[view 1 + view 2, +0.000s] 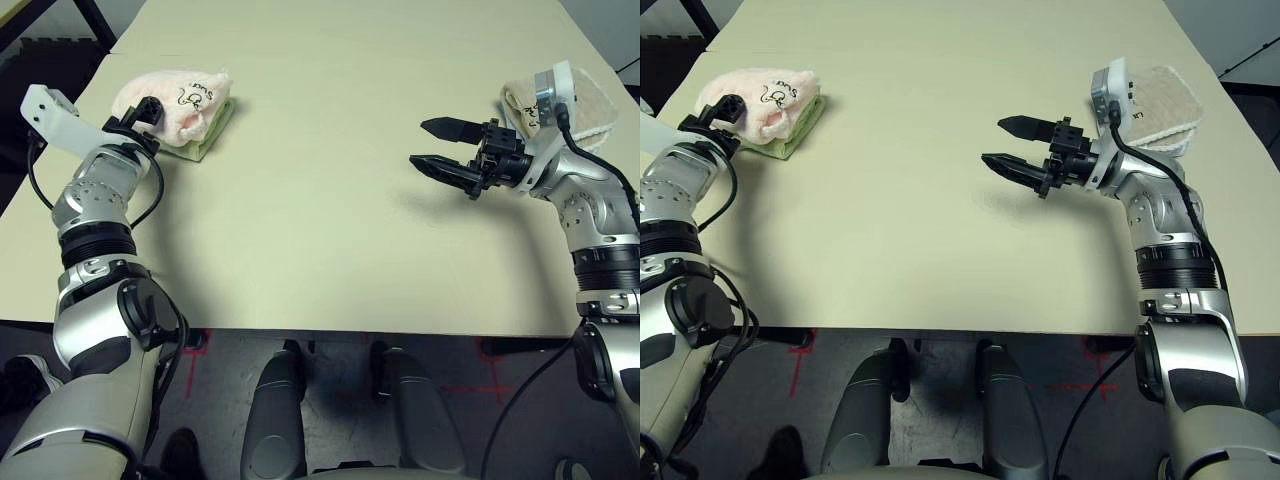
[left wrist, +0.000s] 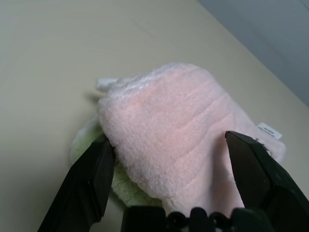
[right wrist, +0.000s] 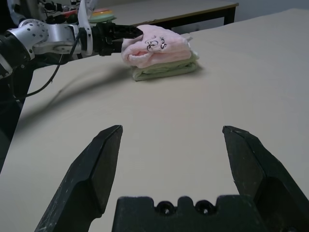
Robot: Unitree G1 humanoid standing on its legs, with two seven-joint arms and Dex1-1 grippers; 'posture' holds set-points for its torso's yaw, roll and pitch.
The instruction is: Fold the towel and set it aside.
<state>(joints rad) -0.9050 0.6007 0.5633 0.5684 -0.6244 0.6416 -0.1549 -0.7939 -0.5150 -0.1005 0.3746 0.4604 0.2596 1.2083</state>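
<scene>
From the head, the pale pink fluffy terry towel [image 1: 180, 100] sits folded on a light green folded towel [image 1: 213, 135] at the far left of the cream table [image 1: 320, 230]. The left gripper [image 1: 138, 115] is at its near edge. The right gripper [image 1: 440, 146] hangs spread wide, holding nothing, beside a beige folded towel [image 1: 1160, 100].

The left wrist view shows the two black fingers [image 2: 87, 183] wide apart on either side of the pink towel, not squeezing it.

The right wrist view shows its open fingers [image 3: 94, 169] above bare table, far from the towels.
</scene>
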